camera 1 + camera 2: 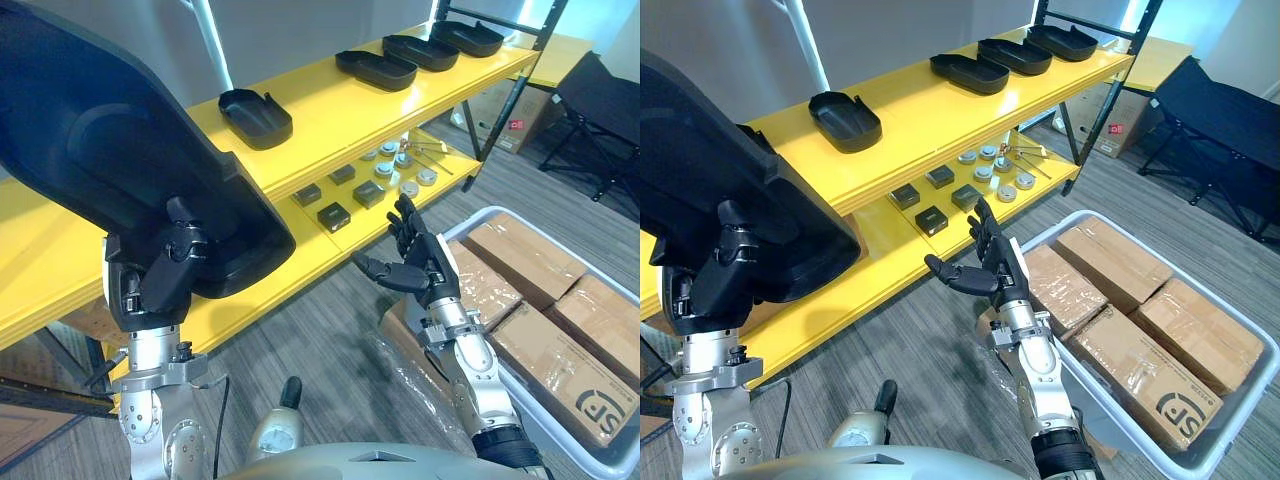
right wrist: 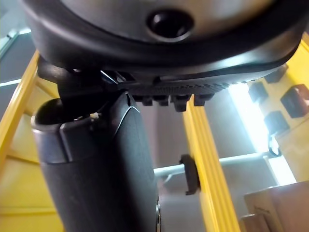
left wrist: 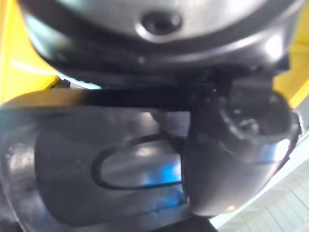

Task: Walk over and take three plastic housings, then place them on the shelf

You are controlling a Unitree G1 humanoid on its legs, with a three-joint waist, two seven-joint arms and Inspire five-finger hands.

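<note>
Shelf point(image 1: 340, 110): yellow, two boards, dark uprights at its far right end.

Held housing point(image 1: 120, 150): black plastic, raised tilted over the left stretch of the top board, its lower rim near that board's front edge. Judged: carried high to clear the edge before being set down, so the placing step is in hand.

Tote point(image 1: 1118, 418): grey, on the floor to the right and apart from the shelf, packed with cardboard boxes point(image 1: 1110, 262).

Shelved housings: five on the top board, open side up. One point(image 1: 255, 118) sits mid-board, another mostly hidden behind the held housing; three point(image 1: 420, 50) lie in a row toward the far right end.

Left hand point(image 1: 165, 275): fingers and thumb clamped on the held housing's lower rim.

Right hand point(image 1: 985, 265): spread wide and empty, over the floor between the lower board's front edge and the tote; probably kept clear.

Small parts on the lower board: dark blocks point(image 1: 335, 215), round metal pieces point(image 1: 395, 175).

Hidden: the held housing runs off the frame and masks the board behind it, so the free space there cannot be judged.
</note>
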